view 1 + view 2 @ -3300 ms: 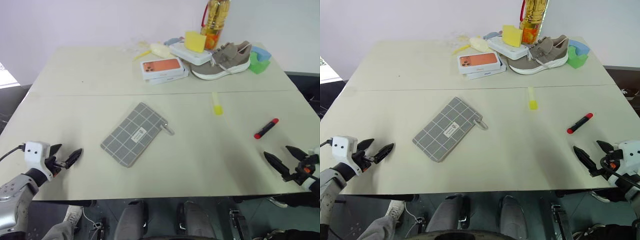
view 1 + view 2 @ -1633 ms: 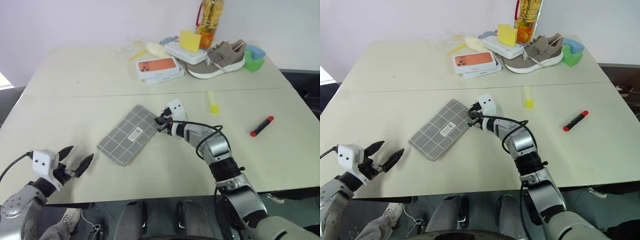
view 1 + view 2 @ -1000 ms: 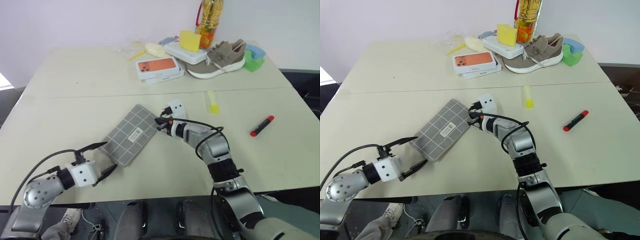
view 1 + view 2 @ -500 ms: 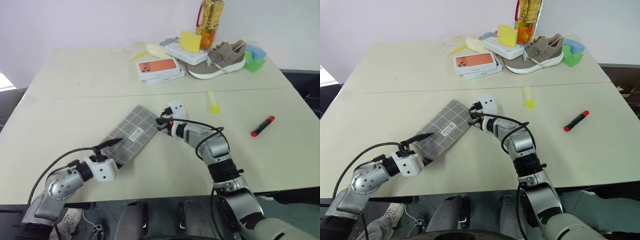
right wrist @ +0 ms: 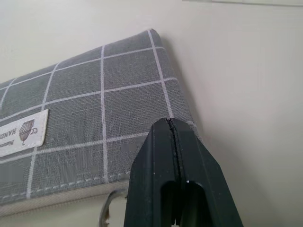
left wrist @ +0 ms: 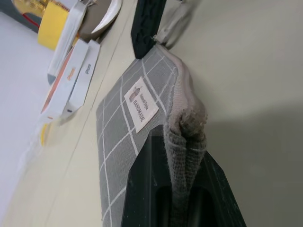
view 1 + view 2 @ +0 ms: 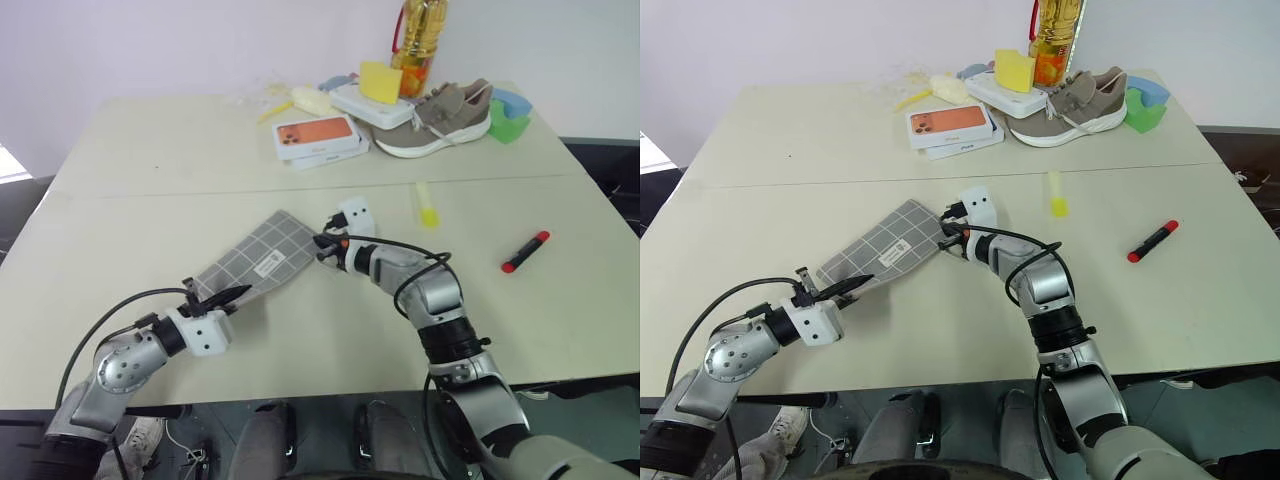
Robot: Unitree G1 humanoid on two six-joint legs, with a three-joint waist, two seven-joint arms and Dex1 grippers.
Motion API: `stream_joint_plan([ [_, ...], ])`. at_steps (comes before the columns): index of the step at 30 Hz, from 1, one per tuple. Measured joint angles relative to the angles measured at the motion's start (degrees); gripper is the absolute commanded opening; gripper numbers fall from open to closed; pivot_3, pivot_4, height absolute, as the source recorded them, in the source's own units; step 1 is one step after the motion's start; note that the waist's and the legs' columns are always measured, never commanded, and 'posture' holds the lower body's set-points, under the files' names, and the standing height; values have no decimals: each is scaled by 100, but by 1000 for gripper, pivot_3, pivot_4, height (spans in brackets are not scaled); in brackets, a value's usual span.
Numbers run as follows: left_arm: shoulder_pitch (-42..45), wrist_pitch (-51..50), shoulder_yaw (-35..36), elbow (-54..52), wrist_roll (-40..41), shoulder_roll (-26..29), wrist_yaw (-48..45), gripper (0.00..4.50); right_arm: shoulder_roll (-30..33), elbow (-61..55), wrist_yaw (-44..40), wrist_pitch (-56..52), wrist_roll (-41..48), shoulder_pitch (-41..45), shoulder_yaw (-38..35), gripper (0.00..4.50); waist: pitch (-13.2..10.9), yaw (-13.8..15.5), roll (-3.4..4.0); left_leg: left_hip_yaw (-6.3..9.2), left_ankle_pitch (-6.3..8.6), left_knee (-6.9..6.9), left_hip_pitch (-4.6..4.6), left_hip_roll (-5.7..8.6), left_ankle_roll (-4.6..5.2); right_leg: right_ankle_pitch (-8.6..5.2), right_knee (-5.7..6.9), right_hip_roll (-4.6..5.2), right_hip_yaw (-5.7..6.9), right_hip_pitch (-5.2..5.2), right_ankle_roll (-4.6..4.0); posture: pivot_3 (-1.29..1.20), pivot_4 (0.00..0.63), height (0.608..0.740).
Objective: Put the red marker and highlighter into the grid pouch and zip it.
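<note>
Since a second ago the left gripper has reached the near corner of the grid pouch and clamped down on it; in the left wrist view the grey fabric bunches between its black fingers. At the pouch's far end the right gripper sits with its fingertips pressed together at the zipper corner, the metal pull just beside them; whether it actually grips the pull cannot be told. Beyond, the highlighter lies near the table seam, and the red marker rests well apart toward the right edge.
</note>
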State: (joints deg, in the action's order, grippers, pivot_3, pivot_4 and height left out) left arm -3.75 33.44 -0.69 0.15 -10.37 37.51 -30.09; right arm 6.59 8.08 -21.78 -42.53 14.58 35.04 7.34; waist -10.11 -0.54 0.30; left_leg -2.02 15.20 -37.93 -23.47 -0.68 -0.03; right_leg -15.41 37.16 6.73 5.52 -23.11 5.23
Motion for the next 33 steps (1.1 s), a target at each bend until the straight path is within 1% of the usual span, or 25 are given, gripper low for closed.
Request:
stream_joint_plan([
  [1, -4, -171, -1, -32, 169, -66, -32, 0, 111, -109, -16, -3, 7, -15, -58, 1316, -2, 2, -1, 0, 0, 0, -3, 0, 0, 0, -1, 0, 0, -2, 0, 0, 150, 740],
  [2, -8, -345, -8, -71, 332, -131, -65, 0, 236, -217, -21, -3, -2, -35, -114, 1964, -3, 2, -1, 0, 0, 0, -6, 0, 0, 0, -1, 0, 0, -5, 0, 0, 150, 740],
  [5, -6, -992, -14, -324, 889, -333, -211, 0, 821, -712, -67, -24, -86, -131, -277, 3457, -10, -7, -7, 0, 0, 0, -13, 0, 0, 0, -3, -2, 0, -12, 1, 0, 150, 740],
  [6, 4, -1164, -11, -394, 1037, -379, -240, 0, 1026, -953, -111, -68, -81, -204, -375, 4027, -10, -10, -6, 0, 0, 2, -13, 0, 0, 0, -3, -3, 0, -13, 1, 0, 150, 740],
  [7, 6, -1261, -11, -433, 1121, -394, -254, 0, 1174, -1131, -154, -107, -73, -262, -457, 4465, -10, -10, -7, 0, 0, 3, -13, -2, 0, 0, -3, -6, 0, -13, 1, 0, 150, 740],
  [9, 44, -1428, -14, -485, 1227, -447, -269, 0, 1439, -1522, -295, -257, 28, -454, -586, 4465, -11, -14, -7, 0, 0, 5, -12, -4, 0, 0, -4, -9, 0, -13, 1, 0, 150, 740],
  [11, 162, -1542, -16, -485, 1309, -535, -282, 0, 1673, -1941, -502, -398, 130, -689, -561, 4465, -13, -12, -9, 1, 0, 5, -12, -6, 0, -1, -4, -13, 0, -13, 1, 0, 150, 740],
  [13, 288, -1581, -20, -487, 1396, -615, -321, 0, 1715, -2225, -618, -500, 181, -800, -443, 4465, -14, -24, -11, 0, 0, 5, -11, -8, 0, 0, -4, -15, 0, -13, 1, 0, 150, 740],
  [15, 382, -1586, -29, -492, 1454, -651, -373, 0, 1673, -2302, -615, -558, 197, -801, -328, 4465, -15, -20, -12, 1, 0, 4, -11, -8, 0, 0, -3, -17, 0, -13, 1, 0, 150, 740],
  [22, 461, -1586, -43, -596, 1614, -722, -609, 0, 1195, -2069, -200, -752, 188, -664, -318, 4465, -19, -4, -18, 0, 0, 4, -12, -6, 0, 0, -5, -15, -1, -12, 0, 0, 150, 740],
  [33, 443, -1676, -68, -773, 1764, -734, -856, 0, 1014, -1666, -154, -641, 119, -404, -166, 4465, -19, -9, -18, 1, 0, 4, -12, -6, 0, 0, -5, -16, -1, -13, 0, 0, 150, 740],
])
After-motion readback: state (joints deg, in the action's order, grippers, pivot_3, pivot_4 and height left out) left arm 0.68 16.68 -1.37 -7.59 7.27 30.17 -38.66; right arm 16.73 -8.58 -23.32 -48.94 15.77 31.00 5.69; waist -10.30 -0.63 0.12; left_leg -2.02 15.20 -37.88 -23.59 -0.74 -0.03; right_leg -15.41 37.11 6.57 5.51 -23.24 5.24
